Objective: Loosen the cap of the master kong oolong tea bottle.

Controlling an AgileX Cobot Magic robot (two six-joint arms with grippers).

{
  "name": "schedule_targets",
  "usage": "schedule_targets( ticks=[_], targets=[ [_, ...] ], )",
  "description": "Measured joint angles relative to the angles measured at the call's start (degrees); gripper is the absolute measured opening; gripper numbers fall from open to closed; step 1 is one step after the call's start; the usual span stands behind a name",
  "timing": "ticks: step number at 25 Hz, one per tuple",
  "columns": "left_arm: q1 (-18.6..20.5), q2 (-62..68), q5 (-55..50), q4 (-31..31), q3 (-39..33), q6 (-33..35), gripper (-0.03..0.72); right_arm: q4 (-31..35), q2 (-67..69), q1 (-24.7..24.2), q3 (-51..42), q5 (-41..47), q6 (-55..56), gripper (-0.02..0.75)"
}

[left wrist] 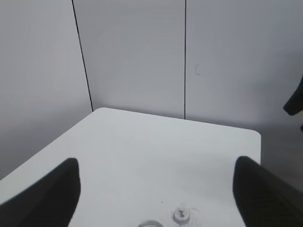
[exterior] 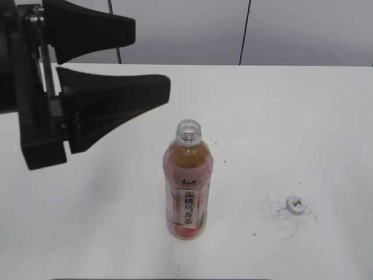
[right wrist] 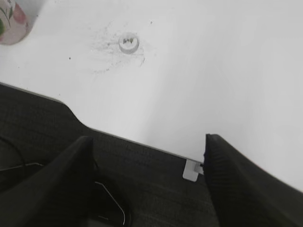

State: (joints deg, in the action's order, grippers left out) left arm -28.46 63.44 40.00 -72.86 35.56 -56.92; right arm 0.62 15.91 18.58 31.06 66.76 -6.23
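The master kong oolong tea bottle (exterior: 187, 192) stands upright mid-table, its neck open with no cap on it. Its rim shows at the bottom edge of the left wrist view (left wrist: 150, 223) and its base in a corner of the right wrist view (right wrist: 14, 21). The cap (exterior: 296, 205) lies on the table to the bottle's right, logo up; it also shows in the left wrist view (left wrist: 180, 215) and the right wrist view (right wrist: 128, 41). My left gripper (exterior: 152, 58) (left wrist: 156, 175) is open and empty, raised above and left of the bottle. My right gripper (right wrist: 147, 156) is open and empty, near the table's front edge.
The white table (exterior: 291, 116) has grey scuff marks around the cap. A grey panelled wall (exterior: 192, 29) stands behind it. Beyond the table's front edge, the right wrist view shows dark floor with cables (right wrist: 109, 198) and a small white tab (right wrist: 191, 170).
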Motion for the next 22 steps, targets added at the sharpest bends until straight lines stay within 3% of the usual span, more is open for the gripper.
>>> schedule_targets(
  ticks=[9,22],
  targets=[
    [0.0,-0.7,-0.7,-13.4,0.0,-9.2,0.584,0.0,-5.7,0.0,-0.1,-0.3,0.0,0.544],
    [0.0,-0.7,-5.2,-17.6,0.0,-12.0,0.564,-1.3,-5.8,0.0,-1.1,-2.6,0.0,0.544]
  ],
)
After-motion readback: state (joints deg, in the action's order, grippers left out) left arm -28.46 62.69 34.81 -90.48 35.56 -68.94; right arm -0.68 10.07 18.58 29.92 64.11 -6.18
